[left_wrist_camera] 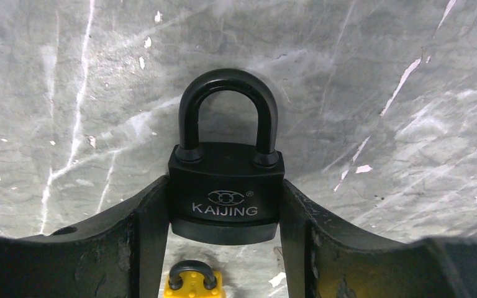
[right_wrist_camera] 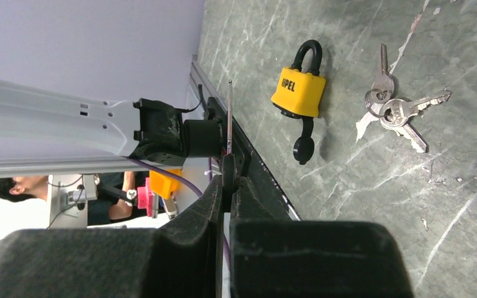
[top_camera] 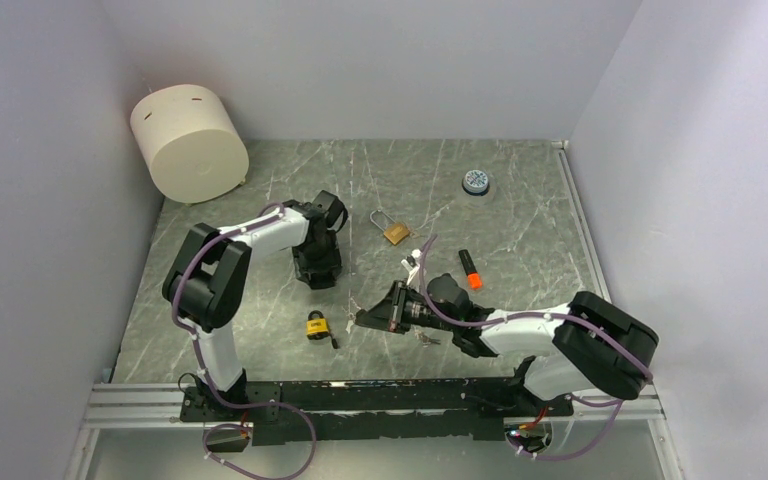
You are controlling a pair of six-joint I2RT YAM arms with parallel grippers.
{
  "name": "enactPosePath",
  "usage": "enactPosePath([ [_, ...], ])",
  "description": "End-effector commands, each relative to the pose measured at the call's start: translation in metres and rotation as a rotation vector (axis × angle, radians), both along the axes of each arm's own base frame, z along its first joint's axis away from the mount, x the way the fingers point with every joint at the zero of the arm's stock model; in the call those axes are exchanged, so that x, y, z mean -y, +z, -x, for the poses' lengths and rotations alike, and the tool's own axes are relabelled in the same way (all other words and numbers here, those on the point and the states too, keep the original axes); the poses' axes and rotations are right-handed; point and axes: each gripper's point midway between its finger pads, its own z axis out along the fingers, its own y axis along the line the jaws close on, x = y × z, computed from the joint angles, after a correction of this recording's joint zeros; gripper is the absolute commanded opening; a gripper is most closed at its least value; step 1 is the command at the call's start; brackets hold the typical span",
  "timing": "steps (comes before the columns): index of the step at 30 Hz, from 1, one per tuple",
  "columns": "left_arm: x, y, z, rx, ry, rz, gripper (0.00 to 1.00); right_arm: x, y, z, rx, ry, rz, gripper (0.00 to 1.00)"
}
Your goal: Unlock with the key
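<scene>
Where the black padlock (left_wrist_camera: 227, 180) lies: on the surface, between the left hand's (top_camera: 317, 268) fingers (left_wrist_camera: 146, 236), shackle pointing away from the robot.
Left hand: fingers close against both sides of the body; a firm clamp cannot be told.
Right hand (right_wrist_camera: 227, 186): pinched together on the key (right_wrist_camera: 230, 118), blade pointing left.
Coming move: key waits at the lock's near right and likely must swing toward its base.

Grey white-veined marble table (top_camera: 520, 200), black padlock (left_wrist_camera: 225, 186), yellow padlock (right_wrist_camera: 298, 90), silver key (right_wrist_camera: 229, 112), silver key bunch (right_wrist_camera: 392, 107), orange-tipped marker (top_camera: 471, 273), cream roll (top_camera: 188, 142).
</scene>
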Motion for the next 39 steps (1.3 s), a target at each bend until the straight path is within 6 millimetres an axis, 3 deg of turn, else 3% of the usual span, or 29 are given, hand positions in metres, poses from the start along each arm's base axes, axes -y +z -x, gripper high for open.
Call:
enactPosePath([
  [1, 0.015, 0.025, 0.006, -0.015, 0.087, 0.103, 0.31, -0.012, 0.005, -0.012, 0.015, -0.026, 0.02, 0.0],
  [13, 0.056, 0.063, 0.038, -0.069, 0.198, 0.437, 0.18, -0.035, -0.025, -0.022, -0.091, -0.028, 0.057, 0.0],
  [29, 0.055, 0.064, 0.045, -0.072, 0.221, 0.465, 0.16, -0.044, -0.025, -0.029, -0.077, -0.027, 0.041, 0.0],
  [39, 0.058, 0.065, 0.047, -0.082, 0.216, 0.484, 0.16, -0.034, -0.023, -0.045, -0.067, -0.09, 0.038, 0.0],
])
